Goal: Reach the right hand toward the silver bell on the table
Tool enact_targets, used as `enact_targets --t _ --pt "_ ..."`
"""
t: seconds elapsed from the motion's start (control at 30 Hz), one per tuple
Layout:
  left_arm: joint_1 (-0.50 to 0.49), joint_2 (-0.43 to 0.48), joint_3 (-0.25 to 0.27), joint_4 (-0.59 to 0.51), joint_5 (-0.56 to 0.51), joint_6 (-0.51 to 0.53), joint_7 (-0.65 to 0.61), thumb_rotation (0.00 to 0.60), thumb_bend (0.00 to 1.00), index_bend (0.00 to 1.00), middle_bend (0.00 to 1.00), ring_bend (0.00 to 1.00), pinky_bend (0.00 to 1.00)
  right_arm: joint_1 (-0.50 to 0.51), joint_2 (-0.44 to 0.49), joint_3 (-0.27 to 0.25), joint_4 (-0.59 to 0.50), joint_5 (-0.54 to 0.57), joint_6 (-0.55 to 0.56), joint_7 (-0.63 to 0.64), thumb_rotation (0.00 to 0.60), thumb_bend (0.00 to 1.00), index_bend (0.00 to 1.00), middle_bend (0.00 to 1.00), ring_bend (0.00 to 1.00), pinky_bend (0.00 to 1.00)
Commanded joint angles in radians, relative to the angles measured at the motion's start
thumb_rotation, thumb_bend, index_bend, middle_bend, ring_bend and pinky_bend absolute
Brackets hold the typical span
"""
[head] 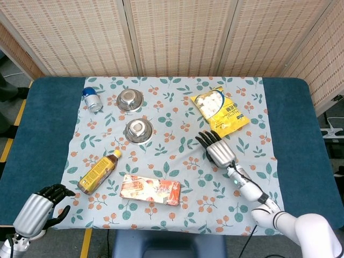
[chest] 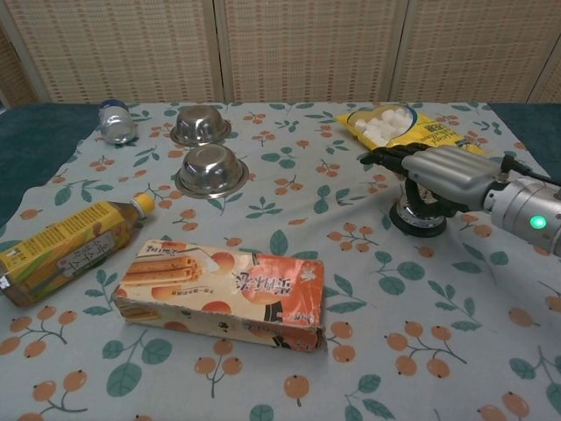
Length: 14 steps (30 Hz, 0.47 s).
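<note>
The silver bell [chest: 415, 218] on its black base stands on the floral cloth, right of centre. In the chest view my right hand [chest: 436, 174] hovers just over it, palm down, fingers stretched out to the left and apart, holding nothing. Only the bell's lower part shows under the palm. In the head view the right hand [head: 218, 151] covers the bell completely. My left hand [head: 41, 207] hangs off the table's near left corner, fingers loosely apart and empty.
A yellow marshmallow bag [chest: 408, 132] lies just behind the bell. Two steel bowls [head: 138, 130] [head: 129, 99], a small can [head: 92, 99], a yellow drink bottle [head: 98, 172] and a biscuit box [head: 150, 190] lie further left on the cloth.
</note>
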Motion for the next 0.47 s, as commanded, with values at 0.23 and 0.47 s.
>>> enact_targets --t 0.23,0.47 --pt "-0.001 -0.002 -0.001 -0.003 -0.005 -0.008 0.008 0.6 0.43 0.37 0.43 0.3 0.47 -0.354 0.464 -0.149 -0.65 0.12 0.253 -0.323 0.6 1.0 0.0 0.0 0.0 0.05" --pt "-0.005 -0.021 -0.002 0.009 -0.006 -0.026 0.033 0.6 0.43 0.37 0.42 0.3 0.47 -0.468 0.55 -0.174 -0.755 0.182 0.341 -0.36 0.6 1.0 0.01 0.0 0.0 0.06"
